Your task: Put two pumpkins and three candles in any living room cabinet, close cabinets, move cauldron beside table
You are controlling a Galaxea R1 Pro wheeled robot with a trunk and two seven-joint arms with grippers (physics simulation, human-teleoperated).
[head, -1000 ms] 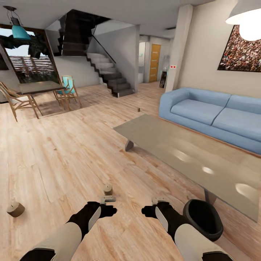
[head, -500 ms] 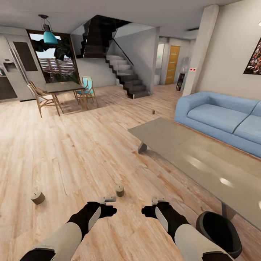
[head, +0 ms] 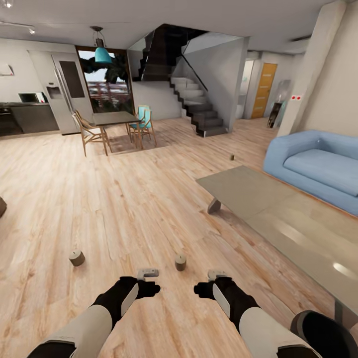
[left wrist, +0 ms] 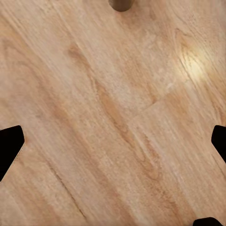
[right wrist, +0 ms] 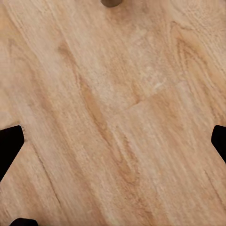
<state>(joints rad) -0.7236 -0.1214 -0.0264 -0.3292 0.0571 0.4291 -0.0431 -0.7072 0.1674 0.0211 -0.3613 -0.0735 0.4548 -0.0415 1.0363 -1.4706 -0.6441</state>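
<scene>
1. Candles: one candle (head: 180,262) stands upright on the wooden floor (head: 124,199), just ahead of and between the two grippers; a second candle (head: 76,258) stands farther to the robot's left, well apart from the first. A small dark object (head: 231,157) beyond the low table's far corner is too small to identify.
2. Cauldron (head: 323,335): black, round-rimmed, on the floor at the robot's right, close beside the low grey table (head: 258,199).
3. Left gripper (head: 147,273): held low over bare floor, fingers spread wide and carrying nothing; in the left wrist view the dark fingertips (left wrist: 9,148) sit at opposite edges, with the near candle (left wrist: 121,4) at the frame's margin.
4. Right gripper (head: 218,274): likewise spread and empty; its wrist view shows the same candle (right wrist: 111,3) at the margin, beyond the fingertips (right wrist: 10,147).
5. Step in hand (a judgement): approaching the near candle for a pick. The base probably needs to close in and square up until the candle lies centred between one gripper's fingers.
6. Technique: descend vertically, straddle the stubby cylinder about mid-height, and close gently; a glancing contact could tip it and send it rolling.
7. Setting: blue sofa (head: 318,166) behind the table; dining table (head: 115,118) and staircase (head: 199,107) beyond.
</scene>
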